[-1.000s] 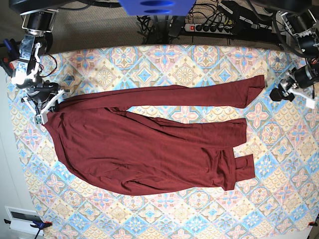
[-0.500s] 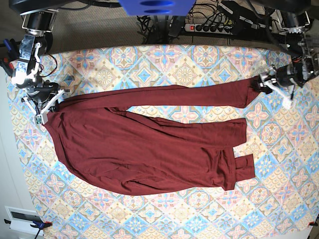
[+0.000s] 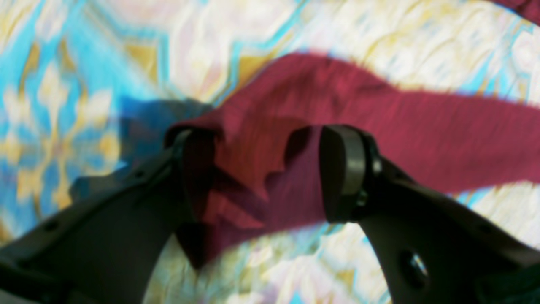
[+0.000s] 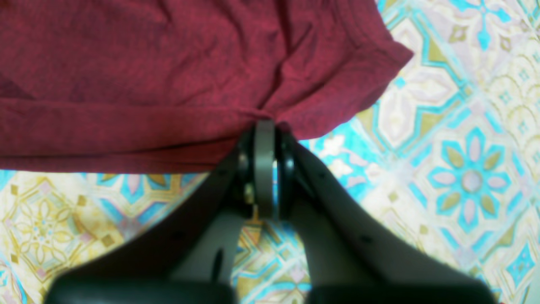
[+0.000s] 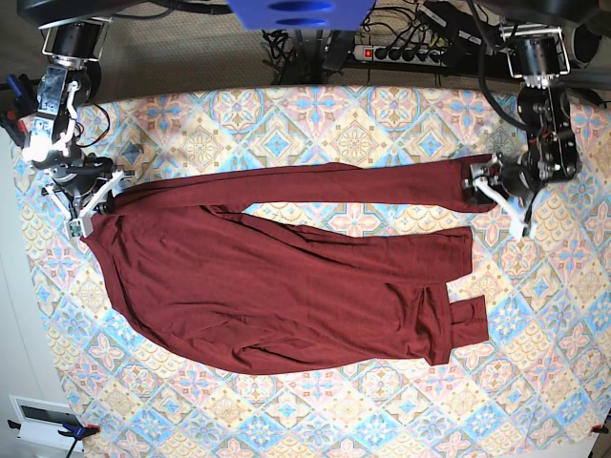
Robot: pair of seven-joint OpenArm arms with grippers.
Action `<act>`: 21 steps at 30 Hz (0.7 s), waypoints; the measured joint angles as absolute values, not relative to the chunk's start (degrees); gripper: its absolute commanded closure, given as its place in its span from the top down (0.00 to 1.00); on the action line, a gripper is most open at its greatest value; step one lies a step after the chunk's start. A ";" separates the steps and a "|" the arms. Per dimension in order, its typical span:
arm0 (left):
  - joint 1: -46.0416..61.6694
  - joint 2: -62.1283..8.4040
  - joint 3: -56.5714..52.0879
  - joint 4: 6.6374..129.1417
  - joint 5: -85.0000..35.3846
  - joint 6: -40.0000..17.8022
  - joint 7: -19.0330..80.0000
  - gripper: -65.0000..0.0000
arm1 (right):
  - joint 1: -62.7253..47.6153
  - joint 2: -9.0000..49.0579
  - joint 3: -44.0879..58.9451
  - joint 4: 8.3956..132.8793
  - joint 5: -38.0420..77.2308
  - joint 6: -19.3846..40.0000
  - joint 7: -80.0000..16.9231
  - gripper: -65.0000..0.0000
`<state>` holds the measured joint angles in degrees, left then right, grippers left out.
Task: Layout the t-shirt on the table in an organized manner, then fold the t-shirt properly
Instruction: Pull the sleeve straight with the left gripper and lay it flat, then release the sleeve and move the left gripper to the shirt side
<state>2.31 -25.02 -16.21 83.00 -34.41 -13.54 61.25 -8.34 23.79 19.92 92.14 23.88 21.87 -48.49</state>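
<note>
**Maroon t-shirt spread across the patterned table, one arm at each end**

The table (image 5: 286,119) fills most of the base view, covered by a cloth of pastel blue, pink and cream diamond floral tiles. Beyond its far edge, at 12 o'clock, lies a dark floor with a tangle of black cables (image 5: 401,29) and a power strip (image 5: 401,52) showing a small red switch. A blue rounded part (image 5: 301,11) of the rig hangs at the top centre. At 7 o'clock, off the table's corner, sits a pale flat box (image 5: 38,418). No brand name, label or writing can be read anywhere.

The t-shirt (image 5: 286,286) lies flat over the middle of the table, its body reaching from 9 o'clock toward 4 o'clock, with one long sleeve (image 5: 382,181) stretched toward 2 o'clock and a second cuff (image 5: 468,320) folded at 4 o'clock.

The right gripper (image 4: 265,126) sits at 9 o'clock in the base view, its fingers clenched tight on a pinch of the t-shirt's edge fabric. The left gripper (image 3: 265,173) is at 2 o'clock, at the end of the long sleeve; its fingers (image 3: 341,173) are spread wide with the sleeve's end between them, grasping nothing. The left wrist view is blurred.
</note>
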 measured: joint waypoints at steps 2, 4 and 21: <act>0.38 -25.06 -16.29 80.16 -34.46 -13.82 59.94 0.56 | -8.36 23.79 19.90 92.16 23.83 21.85 -48.42 0.00; -0.19 -25.04 -18.02 78.52 -35.14 -14.06 59.70 0.56 | -8.38 23.79 19.92 92.14 23.79 21.87 -48.47 0.00; 9.87 -31.70 -22.52 78.59 -51.70 -14.63 65.23 0.56 | -8.36 23.81 19.97 92.16 23.94 21.87 -48.40 0.00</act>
